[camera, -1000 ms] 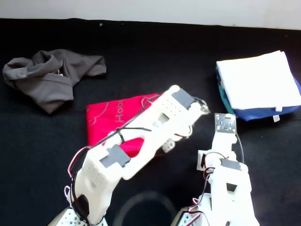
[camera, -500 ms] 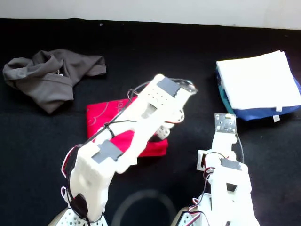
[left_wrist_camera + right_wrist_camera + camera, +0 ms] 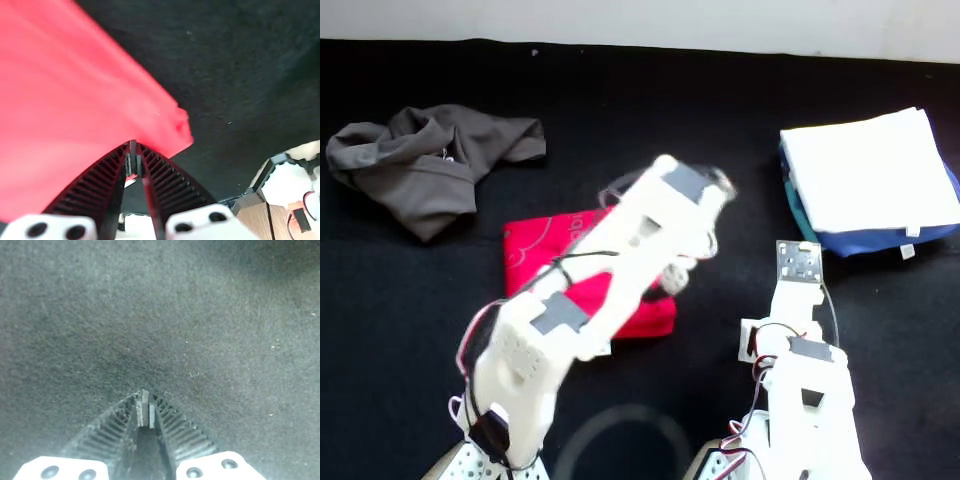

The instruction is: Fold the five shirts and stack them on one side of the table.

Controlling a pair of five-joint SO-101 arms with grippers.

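A folded red shirt (image 3: pixel 545 255) lies at the middle of the black table (image 3: pixel 650 110). My left arm (image 3: pixel 620 260) stretches over its right half. In the left wrist view the left gripper (image 3: pixel 132 162) is shut, its tips just above the red shirt (image 3: pixel 65 100) near one corner, with nothing seen between them. A crumpled grey shirt (image 3: pixel 415 165) lies at the back left. At the back right a folded white shirt (image 3: pixel 870 170) tops a stack of folded blue shirts (image 3: pixel 880 240). My right gripper (image 3: pixel 145 410) is shut over bare table, and the right arm (image 3: pixel 800 370) stands at the front right.
The table's black cloth runs to a pale wall at the back. Open cloth lies between the red shirt and the stack, and along the front left. A wooden edge and wiring (image 3: pixel 295 210) show by the arm bases.
My left arm has swung leftward and back over the red shirt, uncovering the shirt's front right corner. The right arm, grey shirt and stack have stayed put.
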